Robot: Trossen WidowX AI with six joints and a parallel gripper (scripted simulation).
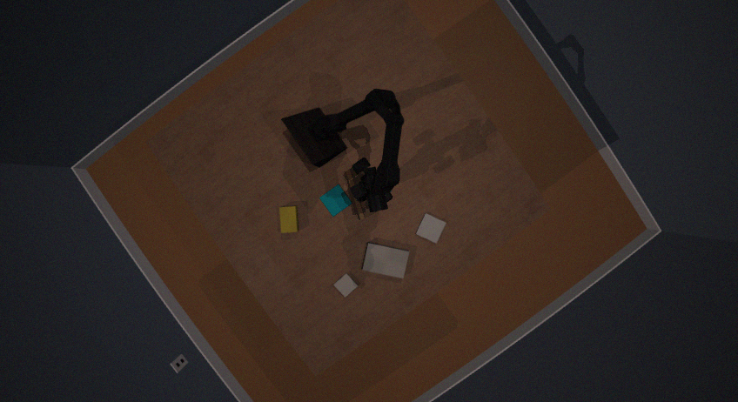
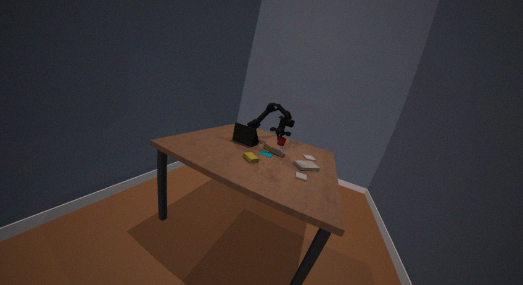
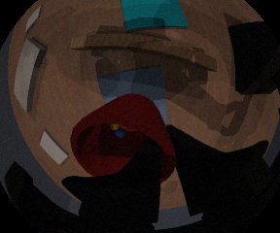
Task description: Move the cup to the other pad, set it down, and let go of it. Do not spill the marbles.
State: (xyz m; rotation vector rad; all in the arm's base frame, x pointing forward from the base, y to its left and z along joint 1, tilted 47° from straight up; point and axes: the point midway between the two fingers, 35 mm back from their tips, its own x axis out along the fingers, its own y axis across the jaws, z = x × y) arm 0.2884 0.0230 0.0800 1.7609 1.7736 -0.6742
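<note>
cup pinched and off the table

the gripper (image 3: 162,155) is clamped on the red cup (image 3: 121,136), which hangs under it above the table (image 2: 220,153). marbles (image 3: 117,131) lie in the cup's bottom. just below sits a pale blue pad (image 3: 136,87); beyond a wooden bar (image 3: 147,52) lies the teal pad (image 3: 152,10).
</note>
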